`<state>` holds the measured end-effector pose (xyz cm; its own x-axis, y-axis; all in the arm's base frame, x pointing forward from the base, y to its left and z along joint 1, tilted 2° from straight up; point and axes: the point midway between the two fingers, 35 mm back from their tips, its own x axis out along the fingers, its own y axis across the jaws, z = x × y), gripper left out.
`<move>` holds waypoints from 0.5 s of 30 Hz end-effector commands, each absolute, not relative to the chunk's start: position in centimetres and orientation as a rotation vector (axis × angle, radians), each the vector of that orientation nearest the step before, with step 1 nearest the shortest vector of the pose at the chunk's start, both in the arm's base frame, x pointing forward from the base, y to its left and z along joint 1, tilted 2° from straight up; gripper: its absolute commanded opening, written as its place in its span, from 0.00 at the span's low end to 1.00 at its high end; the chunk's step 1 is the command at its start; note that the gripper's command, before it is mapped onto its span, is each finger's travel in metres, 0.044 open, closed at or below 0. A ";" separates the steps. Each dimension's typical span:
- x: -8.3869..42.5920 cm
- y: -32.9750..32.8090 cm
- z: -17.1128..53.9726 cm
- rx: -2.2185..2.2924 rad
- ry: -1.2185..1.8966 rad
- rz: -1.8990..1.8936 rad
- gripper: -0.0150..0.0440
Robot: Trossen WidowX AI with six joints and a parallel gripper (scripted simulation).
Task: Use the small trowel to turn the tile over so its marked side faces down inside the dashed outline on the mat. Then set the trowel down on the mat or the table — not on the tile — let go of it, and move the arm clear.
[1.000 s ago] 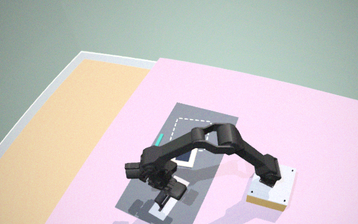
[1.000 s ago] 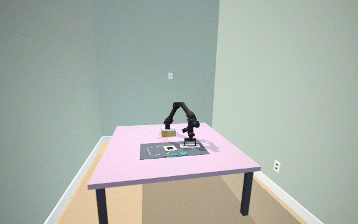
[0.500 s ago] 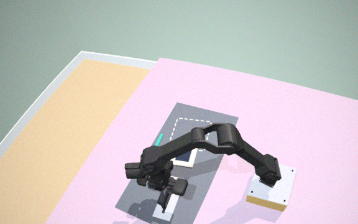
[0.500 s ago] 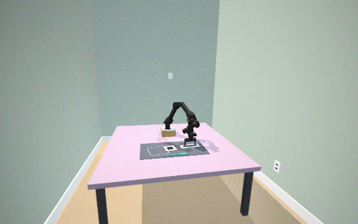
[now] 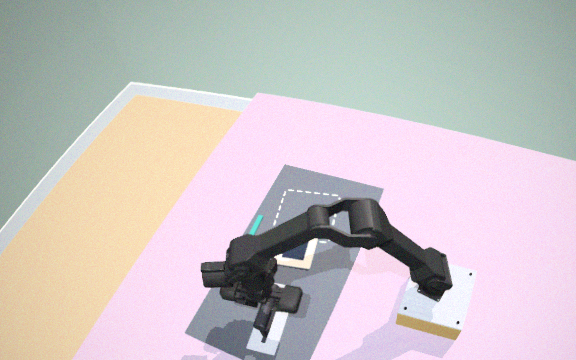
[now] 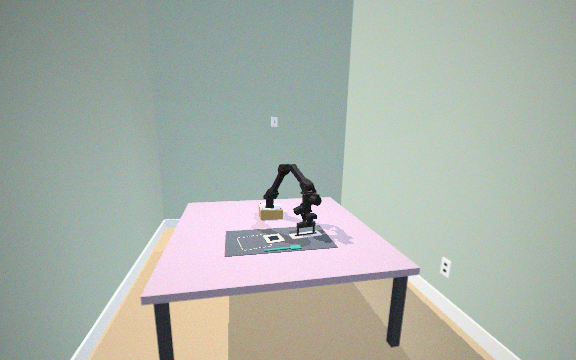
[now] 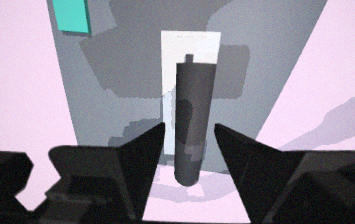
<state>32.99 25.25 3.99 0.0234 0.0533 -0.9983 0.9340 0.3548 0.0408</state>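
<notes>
The trowel's dark round handle (image 7: pixel 195 115) (image 5: pixel 262 345) lies lengthwise over a white rectangular piece (image 7: pixel 170 47) on the grey mat (image 5: pixel 363 192) (image 6: pixel 231 245) (image 7: pixel 278 30). I cannot tell whether that piece is its blade or a rest. My gripper (image 6: pixel 305 233) (image 7: pixel 189 126) is open and low, one finger on each side of the handle, with a gap on both sides in the wrist view. The cream tile (image 5: pixel 295 251) (image 6: pixel 273 238) lies flat, dark square up, beside the near edge of the dashed outline (image 5: pixel 290 190) (image 6: pixel 240 243). The arm partly hides tile and outline in the top view.
A teal flat-ended tool (image 5: pixel 256 225) (image 6: pixel 283 248) (image 7: pixel 71 16) lies along the mat's edge, on the side away from the arm's base. The arm's base block (image 5: pixel 440 320) (image 6: pixel 271 214) stands on the pink table (image 5: pixel 393 150) (image 6: pixel 193 270). The arm arches over the mat.
</notes>
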 end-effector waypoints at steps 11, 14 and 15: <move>33.0 25.2 3.9 0.978 1.370 -0.888 0.71; 33.0 25.2 3.9 0.978 1.370 -0.888 0.71; 33.0 25.2 4.1 0.978 1.370 -0.888 0.71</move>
